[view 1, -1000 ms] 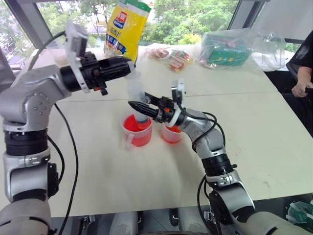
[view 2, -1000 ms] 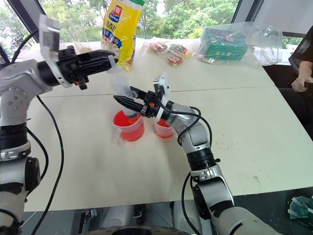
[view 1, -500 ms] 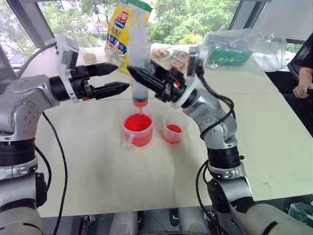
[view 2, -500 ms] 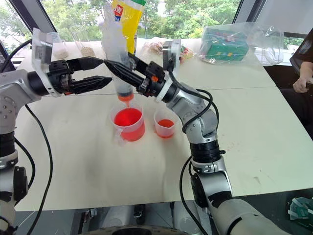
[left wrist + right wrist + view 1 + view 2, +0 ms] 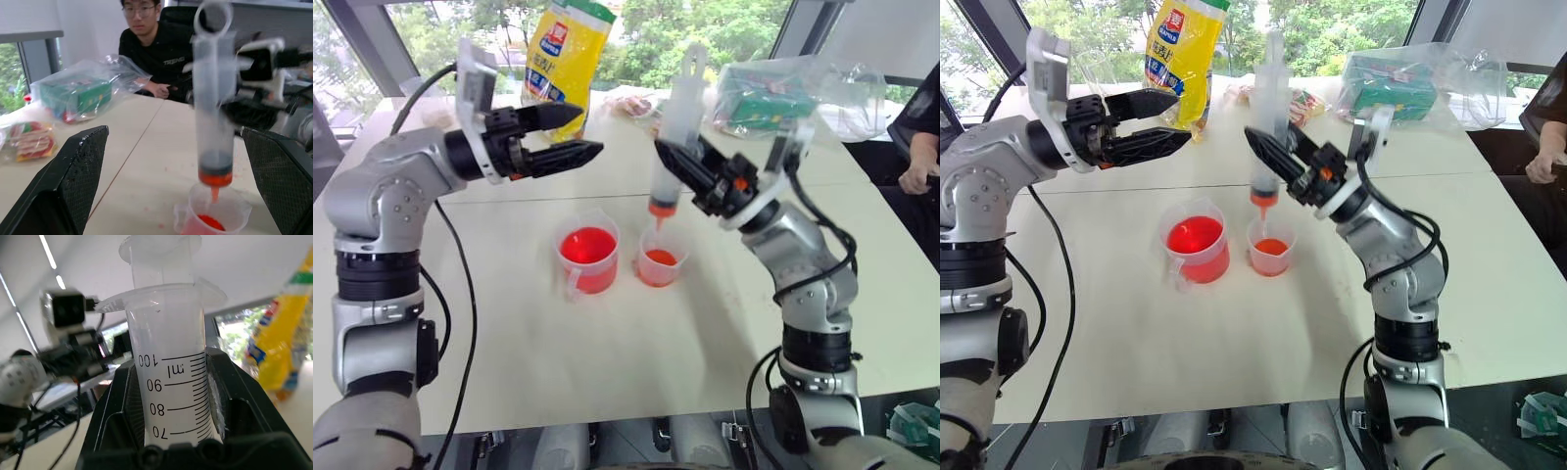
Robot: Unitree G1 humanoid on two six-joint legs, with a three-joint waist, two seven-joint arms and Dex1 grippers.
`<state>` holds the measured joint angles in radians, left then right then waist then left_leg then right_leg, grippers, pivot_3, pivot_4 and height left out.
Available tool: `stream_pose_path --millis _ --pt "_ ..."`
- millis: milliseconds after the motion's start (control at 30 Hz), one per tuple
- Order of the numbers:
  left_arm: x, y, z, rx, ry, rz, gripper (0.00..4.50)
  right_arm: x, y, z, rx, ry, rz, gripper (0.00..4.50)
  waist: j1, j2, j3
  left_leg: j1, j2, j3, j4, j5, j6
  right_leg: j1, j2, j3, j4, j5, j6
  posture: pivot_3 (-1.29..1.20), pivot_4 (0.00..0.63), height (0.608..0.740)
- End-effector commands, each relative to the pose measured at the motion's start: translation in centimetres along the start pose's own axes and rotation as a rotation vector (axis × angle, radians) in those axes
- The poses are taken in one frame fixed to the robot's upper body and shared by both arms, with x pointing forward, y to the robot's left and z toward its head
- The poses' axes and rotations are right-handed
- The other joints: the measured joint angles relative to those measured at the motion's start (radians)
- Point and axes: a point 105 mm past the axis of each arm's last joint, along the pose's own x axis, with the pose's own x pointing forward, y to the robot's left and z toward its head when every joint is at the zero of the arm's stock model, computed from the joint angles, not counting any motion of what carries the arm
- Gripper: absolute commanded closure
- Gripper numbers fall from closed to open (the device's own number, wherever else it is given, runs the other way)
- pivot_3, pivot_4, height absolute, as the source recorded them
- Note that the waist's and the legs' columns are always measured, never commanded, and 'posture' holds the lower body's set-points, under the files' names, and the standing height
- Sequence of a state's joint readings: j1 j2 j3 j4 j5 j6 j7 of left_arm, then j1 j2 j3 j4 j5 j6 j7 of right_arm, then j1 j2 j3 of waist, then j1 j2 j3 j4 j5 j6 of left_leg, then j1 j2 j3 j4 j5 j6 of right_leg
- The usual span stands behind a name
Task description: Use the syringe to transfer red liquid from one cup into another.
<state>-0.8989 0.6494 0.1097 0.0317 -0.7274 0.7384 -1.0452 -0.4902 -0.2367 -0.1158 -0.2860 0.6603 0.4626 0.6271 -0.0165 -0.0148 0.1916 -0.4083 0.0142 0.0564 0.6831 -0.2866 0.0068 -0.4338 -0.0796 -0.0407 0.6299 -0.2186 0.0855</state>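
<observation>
My right gripper is shut on the barrel of the syringe and holds it upright, the orange-red tip just above the small cup. The tip points down at that cup's red liquid. The larger cup stands just left of it, holding more bright red liquid. My left gripper hangs open above and left of the cups, pointing at the syringe and apart from it. From the left wrist, the syringe stands between the open fingers. The right wrist view has the barrel clamped.
A yellow bag, snack packets and a clear bag with a green box lie at the table's far side. A seated person is at the far right edge, with an arm near the table.
The right gripper lifted the syringe out of the larger cup and carried it right, over the small cup. The left gripper let go of the plunger top and opened.
</observation>
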Motion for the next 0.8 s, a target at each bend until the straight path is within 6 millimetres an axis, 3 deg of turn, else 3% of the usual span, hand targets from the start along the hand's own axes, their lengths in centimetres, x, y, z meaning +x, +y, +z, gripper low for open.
stream_pose_path --millis 33,400,800 --pt "0.9 -0.9 1.7 0.047 -0.042 -0.053 0.04 -0.1 0.7 0.2 -0.067 -0.029 0.018 3.15 0.002 0.0 0.0 0.0 0.0 0.0 0.0 0.0 0.0 0.0 0.0 0.0 0.0 0.0 0.0 0.0 0.15 0.74" --pt "4.0 -4.0 1.5 0.044 -0.052 -0.251 0.04 -0.6 0.4 -1.3 -0.103 0.011 -0.001 3.15 0.005 0.0 0.0 0.0 0.0 0.0 0.0 0.0 0.0 0.0 0.0 0.0 0.0 0.0 0.0 0.0 0.15 0.74" --pt "6.1 -4.8 1.9 0.034 -0.087 -0.323 0.04 -0.7 0.8 -1.8 -0.11 0.026 0.001 3.15 0.003 0.0 0.0 0.0 0.0 0.0 0.0 0.0 0.0 0.0 0.0 0.0 0.0 0.0 0.0 0.0 0.15 0.74"
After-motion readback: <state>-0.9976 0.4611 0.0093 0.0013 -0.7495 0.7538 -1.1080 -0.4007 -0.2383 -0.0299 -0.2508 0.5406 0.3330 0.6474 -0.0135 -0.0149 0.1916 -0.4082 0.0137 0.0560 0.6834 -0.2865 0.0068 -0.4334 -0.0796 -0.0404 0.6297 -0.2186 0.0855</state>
